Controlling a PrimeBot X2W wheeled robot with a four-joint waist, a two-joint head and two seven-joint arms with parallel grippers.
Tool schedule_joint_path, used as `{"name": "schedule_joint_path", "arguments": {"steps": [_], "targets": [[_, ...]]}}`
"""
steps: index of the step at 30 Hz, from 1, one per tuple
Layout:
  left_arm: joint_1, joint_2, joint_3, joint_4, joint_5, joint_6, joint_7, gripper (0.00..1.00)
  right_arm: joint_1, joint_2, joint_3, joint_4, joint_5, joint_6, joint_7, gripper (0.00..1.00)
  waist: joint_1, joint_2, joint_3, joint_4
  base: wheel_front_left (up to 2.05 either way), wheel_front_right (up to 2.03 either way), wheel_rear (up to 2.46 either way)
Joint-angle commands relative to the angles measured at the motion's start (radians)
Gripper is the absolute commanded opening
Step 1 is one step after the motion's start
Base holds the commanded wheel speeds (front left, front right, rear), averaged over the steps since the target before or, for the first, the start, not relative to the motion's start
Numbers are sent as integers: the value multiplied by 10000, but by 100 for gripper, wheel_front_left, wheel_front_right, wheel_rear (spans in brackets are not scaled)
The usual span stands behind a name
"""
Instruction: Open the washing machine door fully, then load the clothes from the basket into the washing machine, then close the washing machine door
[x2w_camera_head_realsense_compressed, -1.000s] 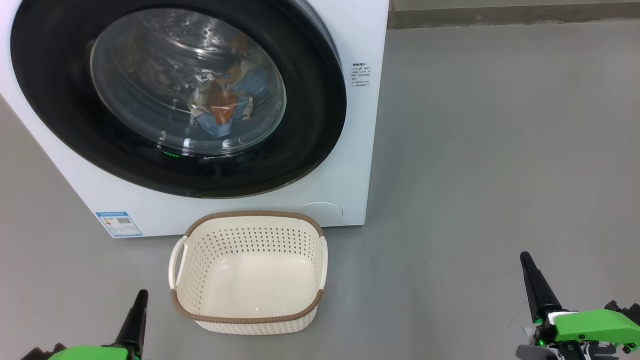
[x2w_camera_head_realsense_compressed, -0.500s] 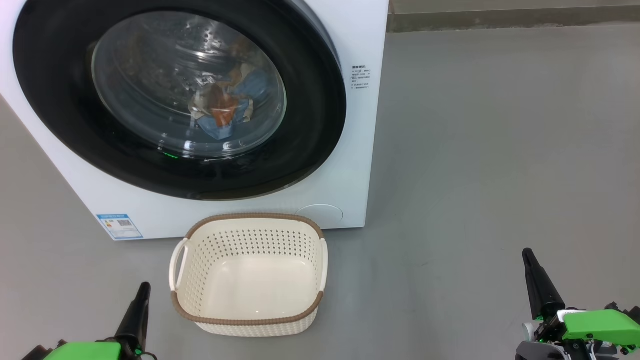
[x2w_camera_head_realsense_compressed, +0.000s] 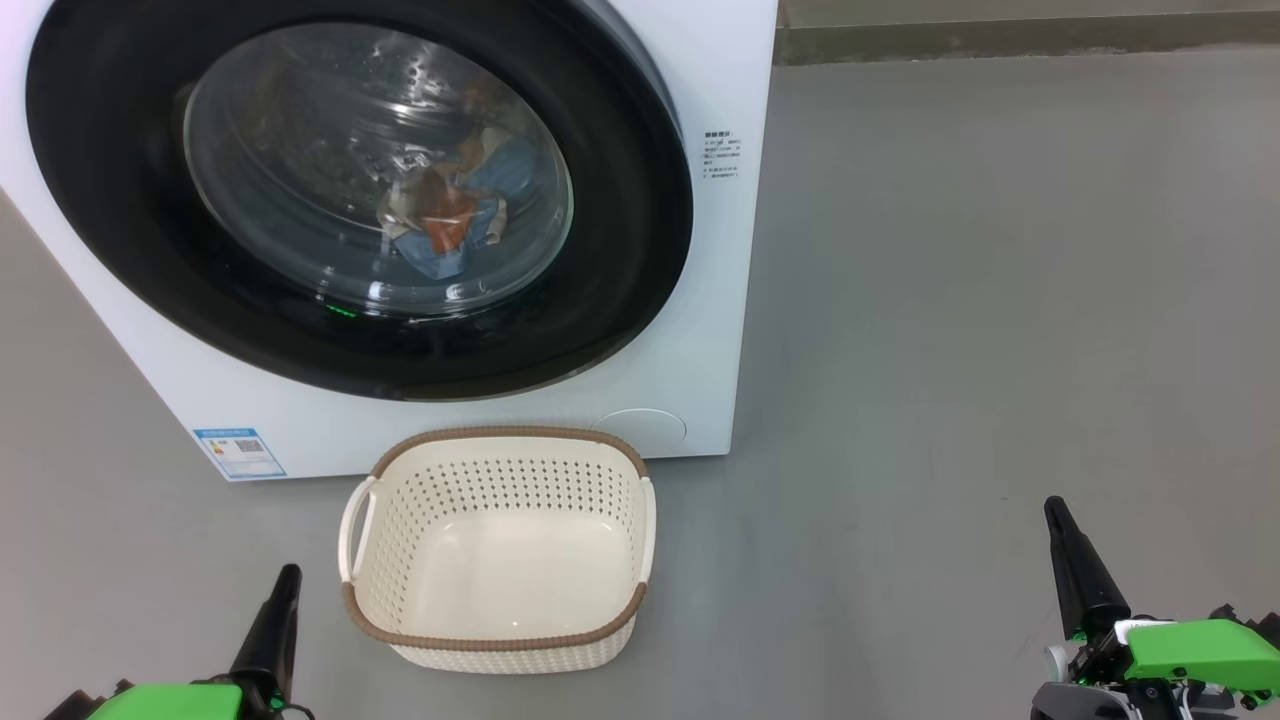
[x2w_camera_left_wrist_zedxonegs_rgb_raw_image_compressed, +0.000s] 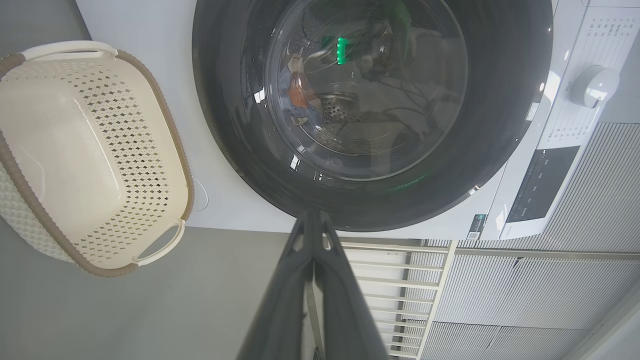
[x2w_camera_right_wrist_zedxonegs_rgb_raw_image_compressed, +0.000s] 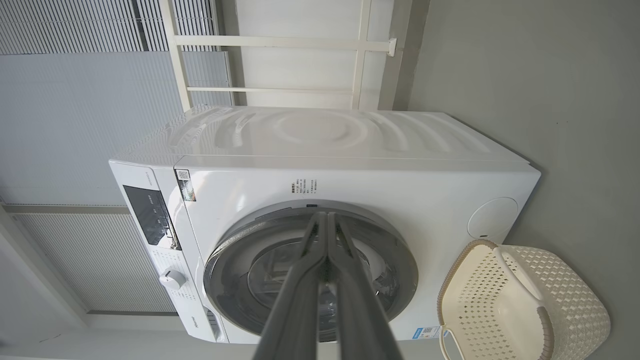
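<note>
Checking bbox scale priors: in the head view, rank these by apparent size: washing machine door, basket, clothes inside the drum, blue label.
1. washing machine door, cropped by the top of the picture yet clearly largest.
2. basket.
3. clothes, seen through the door, so their outline is rough.
4. blue label, smallest.

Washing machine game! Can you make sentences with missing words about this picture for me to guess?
The washing machine door is ____.
The basket in front of the washing machine is ____.
The clothes lie ____ the washing machine.
The left gripper and right gripper both have their fingers ____.
Missing words: closed; empty; inside; shut.
</note>
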Motion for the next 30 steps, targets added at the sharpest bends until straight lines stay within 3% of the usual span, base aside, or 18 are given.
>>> {"name": "schedule_joint_path", "arguments": {"steps": [1, 30], "targets": [[-413, 124, 357, -297, -74, -27, 65, 0, -172, -30, 217, -309, 31, -11, 81, 0, 0, 0, 0, 0, 0, 0, 0], [-413, 124, 354, -298, -77, -27, 62, 0, -172, -30, 220, -309, 33, -11, 79, 0, 0, 0, 0, 0, 0, 0, 0]]}}
